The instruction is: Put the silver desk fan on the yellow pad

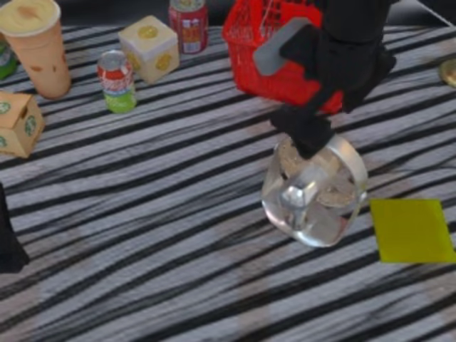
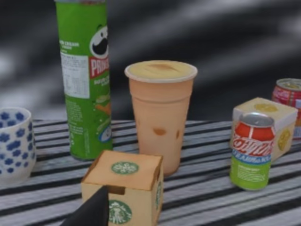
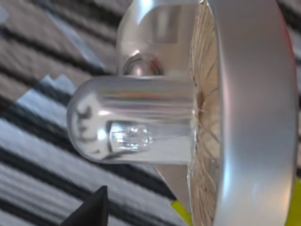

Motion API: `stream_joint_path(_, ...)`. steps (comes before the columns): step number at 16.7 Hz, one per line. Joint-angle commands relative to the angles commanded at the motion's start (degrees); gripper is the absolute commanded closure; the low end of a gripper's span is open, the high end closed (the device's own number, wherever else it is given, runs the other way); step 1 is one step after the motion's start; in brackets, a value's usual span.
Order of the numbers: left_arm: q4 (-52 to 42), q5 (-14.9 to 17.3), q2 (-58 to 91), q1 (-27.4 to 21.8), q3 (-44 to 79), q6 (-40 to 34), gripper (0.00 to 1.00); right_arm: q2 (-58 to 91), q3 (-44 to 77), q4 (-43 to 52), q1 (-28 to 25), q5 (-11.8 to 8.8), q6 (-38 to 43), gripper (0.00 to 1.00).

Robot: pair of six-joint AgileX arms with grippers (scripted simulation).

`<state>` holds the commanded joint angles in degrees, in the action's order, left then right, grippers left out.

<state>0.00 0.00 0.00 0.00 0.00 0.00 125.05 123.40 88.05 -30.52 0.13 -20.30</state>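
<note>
Chrome fan: silver desk fan [image 1: 315,191] beside yellow pad [image 1: 412,230]
Right gripper [image 1: 308,146]: open, at fan
Left gripper: partly seen
Green tube [image 2: 84,77]: "Pringles"

The right arm [image 1: 342,57] hides much of the red basket [image 1: 249,35].

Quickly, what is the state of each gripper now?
Left gripper: cannot be told, parked at the table's left edge.
Right gripper: open, not yet holding the fan.

The top view looks down on the striped table [image 1: 142,214]; the left wrist view faces the milk tea cup [image 2: 160,113] low and near, shared with top; the right wrist view sits close against the silver desk fan [image 3: 197,117].
</note>
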Motion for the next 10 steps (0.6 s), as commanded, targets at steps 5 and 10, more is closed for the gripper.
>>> stream_joint_path(5,0.0,0.0,0.0,0.0,0.0,0.0,0.0,-1.5,-10.1,-8.3,-0.1,0.0,0.1,0.0)
stream_joint_path(10,0.0,0.0,0.0,0.0,0.0,0.0,0.0,-1.6,-10.9,-9.0,-0.2,0.0,0.2,0.0)
